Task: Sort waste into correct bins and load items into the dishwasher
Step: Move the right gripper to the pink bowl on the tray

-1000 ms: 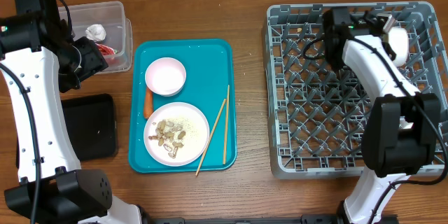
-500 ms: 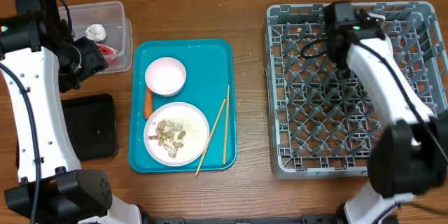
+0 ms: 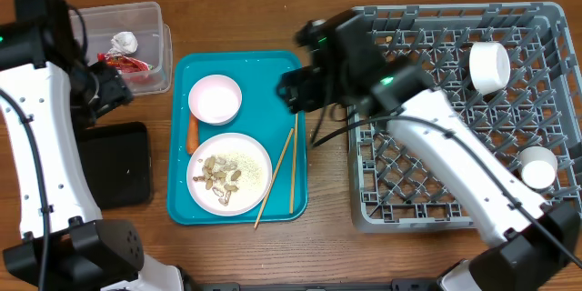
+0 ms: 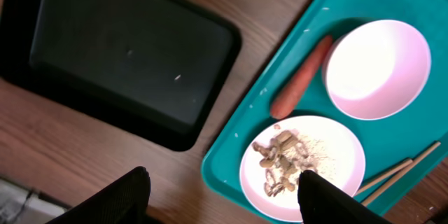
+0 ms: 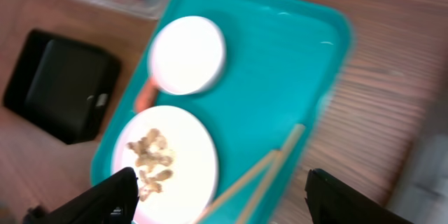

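On the teal tray [image 3: 264, 82] lie a white bowl [image 3: 215, 98], an orange carrot [image 3: 192, 133], a white plate with peanut shells and crumbs [image 3: 229, 173] and wooden chopsticks [image 3: 282, 168]. The clear tub [image 3: 153, 20] holds the red wrapper [image 3: 125, 60] and paper ball [image 3: 123, 42]. The black tray [image 3: 114, 164] is bare. Two white cups [image 3: 488, 65] [image 3: 537, 169] rest in the grey dish rack [image 3: 436, 191]. My left gripper [image 4: 224, 199] hangs open near the black tray. My right gripper [image 5: 224, 199] is open over the chopsticks [image 5: 266, 175], holding nothing.
The left arm [image 3: 36, 127] stands between the tub and the black tray. The right arm [image 3: 436, 145] stretches from the front right across the rack's left side to the teal tray. Bare wooden table [image 3: 327, 182] separates tray and rack.
My right gripper opened, left a white cup in the rack's back right, and swung left to above the teal tray. The left arm barely moved.
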